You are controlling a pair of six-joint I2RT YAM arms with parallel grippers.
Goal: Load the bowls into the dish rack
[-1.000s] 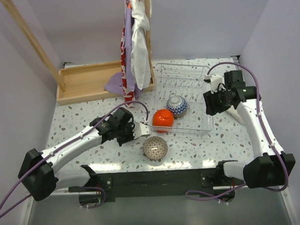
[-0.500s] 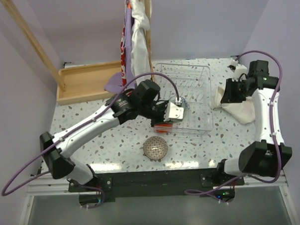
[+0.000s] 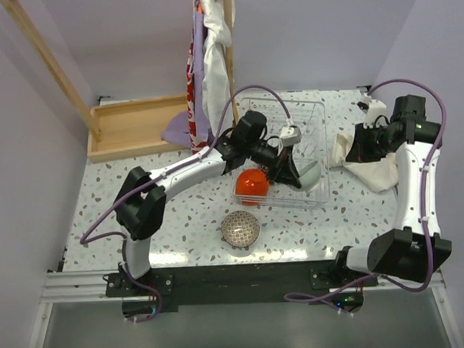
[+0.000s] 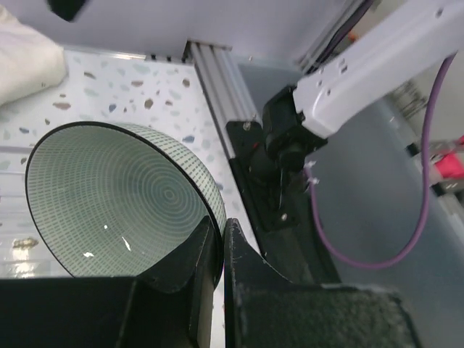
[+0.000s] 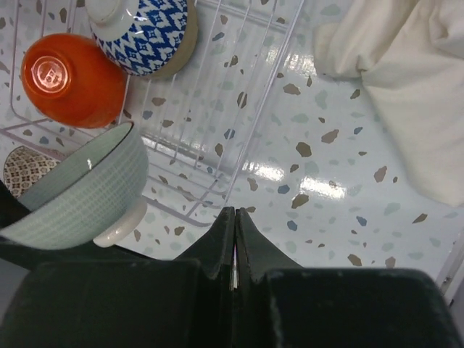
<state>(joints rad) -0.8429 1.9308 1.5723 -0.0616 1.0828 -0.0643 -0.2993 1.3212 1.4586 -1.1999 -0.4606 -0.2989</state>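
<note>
Pinching the thin rim of a glossy, ring-patterned mint bowl [image 4: 116, 203], my left pincer [image 4: 220, 226] holds it tilted at the edge of the white wire dish rack [image 5: 210, 109]. A smooth orange bowl [image 5: 69, 80] sits overturned in the rack just beside that pincer. My right pincer [image 5: 233, 217] is closed on nothing, near a crumpled cream cloth [image 5: 406, 94].

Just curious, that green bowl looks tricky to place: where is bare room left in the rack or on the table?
In the dish rack the far rows look bare. Its near end is crowded: orange bowl, blue-patterned bowl, and the green bowl in the left hand. Open tabletop lies between the wooden tray and the tan bowl.
</note>
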